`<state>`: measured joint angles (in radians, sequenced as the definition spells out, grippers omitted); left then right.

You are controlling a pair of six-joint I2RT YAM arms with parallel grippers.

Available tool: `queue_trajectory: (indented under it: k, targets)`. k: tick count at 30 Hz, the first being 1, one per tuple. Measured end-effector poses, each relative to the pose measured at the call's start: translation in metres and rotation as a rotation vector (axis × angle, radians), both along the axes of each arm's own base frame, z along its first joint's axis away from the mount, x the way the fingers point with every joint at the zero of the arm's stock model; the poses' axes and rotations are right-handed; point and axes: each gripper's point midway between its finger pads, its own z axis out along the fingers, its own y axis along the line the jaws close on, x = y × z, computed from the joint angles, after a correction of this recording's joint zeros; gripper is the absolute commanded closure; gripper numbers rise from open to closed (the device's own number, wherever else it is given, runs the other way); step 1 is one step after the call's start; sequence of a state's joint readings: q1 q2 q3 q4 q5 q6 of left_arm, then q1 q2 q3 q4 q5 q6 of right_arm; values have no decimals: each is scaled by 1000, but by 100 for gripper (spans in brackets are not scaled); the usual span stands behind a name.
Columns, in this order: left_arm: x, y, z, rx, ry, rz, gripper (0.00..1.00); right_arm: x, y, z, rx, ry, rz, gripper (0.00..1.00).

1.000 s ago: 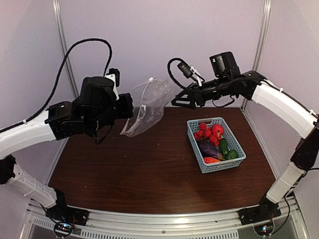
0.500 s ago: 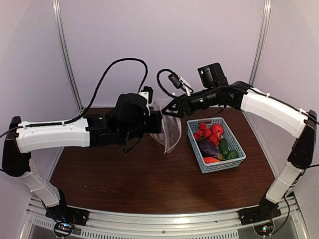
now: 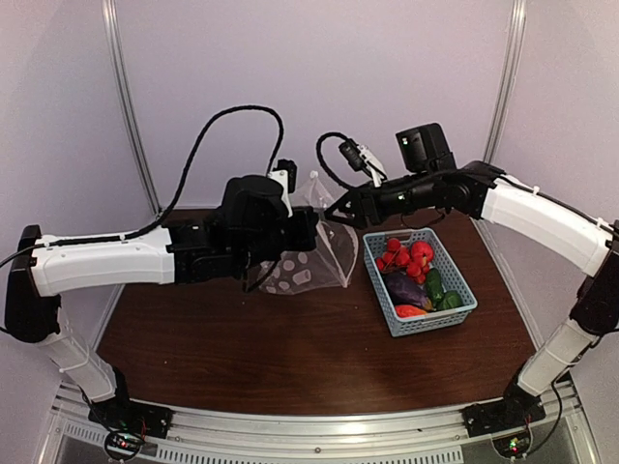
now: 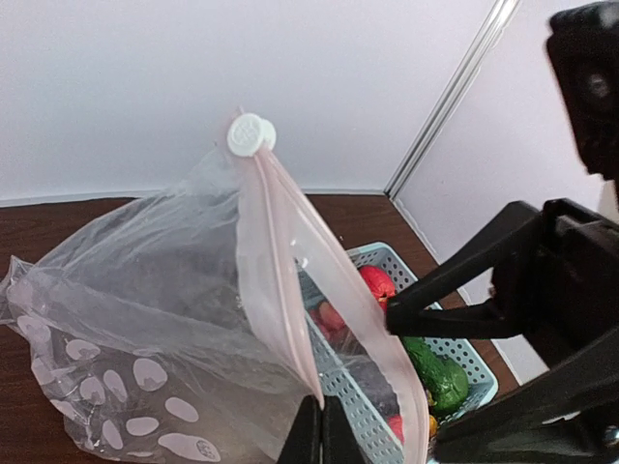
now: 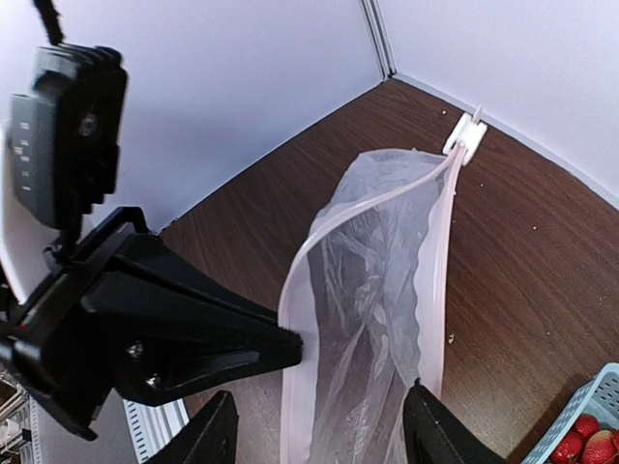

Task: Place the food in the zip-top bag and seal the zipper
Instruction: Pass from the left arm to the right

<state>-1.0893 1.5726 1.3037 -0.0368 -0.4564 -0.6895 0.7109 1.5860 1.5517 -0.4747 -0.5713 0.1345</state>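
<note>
The left tool (image 4: 315,418) is clenched on the pale pink zipper strip (image 4: 275,280), its two dark fingers pressed together over the left lip of the mouth of a floppy clear plastic zip-top bag with white polka dots (image 4: 145,290). The right tool (image 5: 322,396) is released, with its black fingers (image 4: 455,295) spread wide. In the right wrist view the bag's open mouth lies between them, and in the left wrist view the tip of one finger meets the right lip, though whether it presses on the plastic cannot be told. The two lips stand apart and join at the top far end, where a small white round slider tab (image 4: 250,134) sits. The bag hangs from the left tool at the far middle of the dark brown wooden worktop (image 3: 242,348), its dotted lower part sagging to the left, and it is not clear if that part touches the surface. Just right of the bag stands a light-blue plastic mesh basket (image 3: 431,323), and the food lies in it: red round pieces (image 3: 404,256) at the far end, a dark purple eggplant (image 3: 406,288) in the middle, green cucumbers (image 3: 443,293) on the right and an orange piece (image 3: 410,310) at the near end
</note>
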Motion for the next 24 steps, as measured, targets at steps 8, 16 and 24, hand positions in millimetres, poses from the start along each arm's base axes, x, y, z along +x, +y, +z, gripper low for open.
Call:
queue_trajectory:
  k: [8, 16, 24]
  targets:
    - [0, -1, 0, -4, 0, -4, 100, 9, -22, 25, -16, -109, -109, 40]
    - [-1, -4, -1, -6, 4, -19, 100, 36, -9, -35, -120, -20, -147, 83]
    - [-2, -6, -3, -11, 17, -22, 65, 53, -4, -38, -139, -29, -187, 100]
